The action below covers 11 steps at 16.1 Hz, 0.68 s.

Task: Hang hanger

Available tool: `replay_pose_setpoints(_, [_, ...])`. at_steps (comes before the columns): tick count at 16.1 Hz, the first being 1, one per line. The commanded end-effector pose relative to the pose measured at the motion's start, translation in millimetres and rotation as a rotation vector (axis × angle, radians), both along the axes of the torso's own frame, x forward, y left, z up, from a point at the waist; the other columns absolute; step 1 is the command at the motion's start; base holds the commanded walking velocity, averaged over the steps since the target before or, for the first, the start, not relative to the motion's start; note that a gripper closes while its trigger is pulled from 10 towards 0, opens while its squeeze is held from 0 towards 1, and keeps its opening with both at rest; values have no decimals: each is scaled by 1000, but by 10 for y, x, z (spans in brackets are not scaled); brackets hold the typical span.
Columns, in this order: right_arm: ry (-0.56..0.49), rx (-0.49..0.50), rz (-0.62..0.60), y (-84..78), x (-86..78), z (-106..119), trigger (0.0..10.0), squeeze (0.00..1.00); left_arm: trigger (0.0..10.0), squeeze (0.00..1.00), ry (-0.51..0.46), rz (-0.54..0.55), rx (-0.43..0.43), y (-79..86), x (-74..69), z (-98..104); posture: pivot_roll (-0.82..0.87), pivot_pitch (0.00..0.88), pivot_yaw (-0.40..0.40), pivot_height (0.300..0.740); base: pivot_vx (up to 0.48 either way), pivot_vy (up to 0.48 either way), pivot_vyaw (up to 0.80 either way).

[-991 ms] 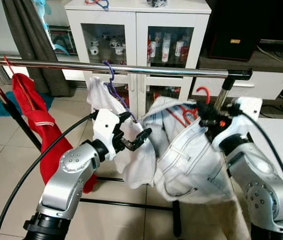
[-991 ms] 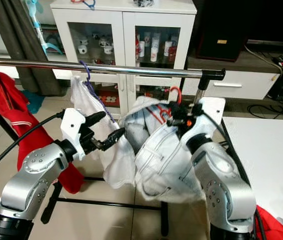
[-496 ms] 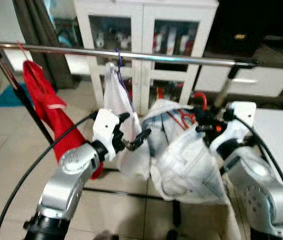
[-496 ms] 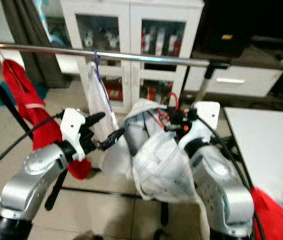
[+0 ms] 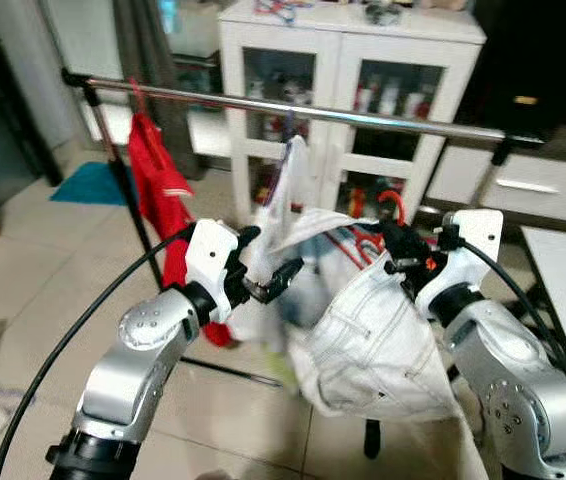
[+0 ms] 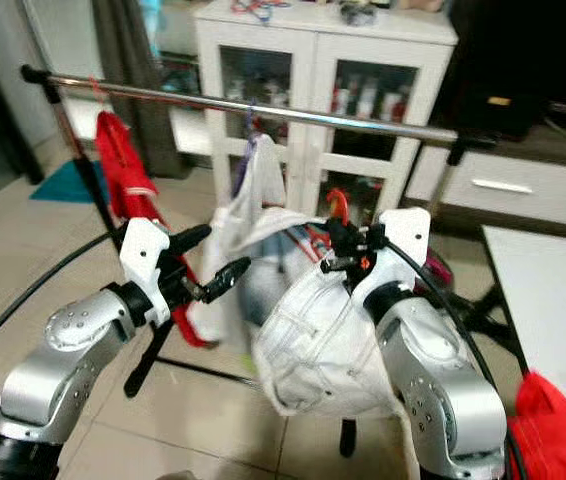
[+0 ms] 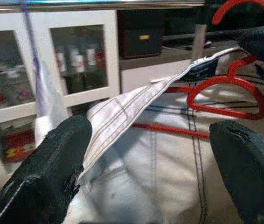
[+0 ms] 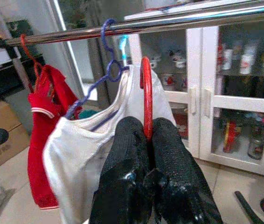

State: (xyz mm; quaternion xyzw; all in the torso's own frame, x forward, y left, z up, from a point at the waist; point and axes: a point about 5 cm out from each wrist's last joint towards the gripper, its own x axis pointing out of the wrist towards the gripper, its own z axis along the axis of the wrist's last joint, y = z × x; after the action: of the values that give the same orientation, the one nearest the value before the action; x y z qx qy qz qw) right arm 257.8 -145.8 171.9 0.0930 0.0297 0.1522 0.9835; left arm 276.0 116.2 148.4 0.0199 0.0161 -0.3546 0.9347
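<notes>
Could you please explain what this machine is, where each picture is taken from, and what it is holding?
This is a walking humanoid robot with two silver arms, each ending in two black fingers. Two pictures come from cameras in its head, looking down at its arms; the other two sit on its wrists, looking along the fingers. The right gripper is shut on the hook of a red hanger that carries a white garment, below a steel rail. The left gripper is open beside that garment. A red top and a white top hang on the rail.
</notes>
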Motion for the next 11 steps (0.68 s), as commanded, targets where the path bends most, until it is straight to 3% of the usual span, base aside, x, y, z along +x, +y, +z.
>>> replay_pose_setpoints(1, [-49,7,5,-5,-23,105,10000,0,10000,0,-4,-12,1,-11,4,26,-30,0,6,740,0,428,-800])
replay_pose_setpoints(3, [-50,0,-7,-35,-29,106,10000,0,10000,0,-2,-16,2,-19,2,25,-31,0,6,740,0,467,-800])
replay_pose_setpoints(5, [-50,-4,-23,-68,-30,108,10000,0,10000,0,-23,-14,42,-21,4,20,-32,0,4,740,0,0,0])
replay_pose_setpoints(11, [-45,-14,-31,-97,-31,105,10000,0,10000,0,-25,-12,49,-40,-5,4,-37,0,0,740,0,-480,0])
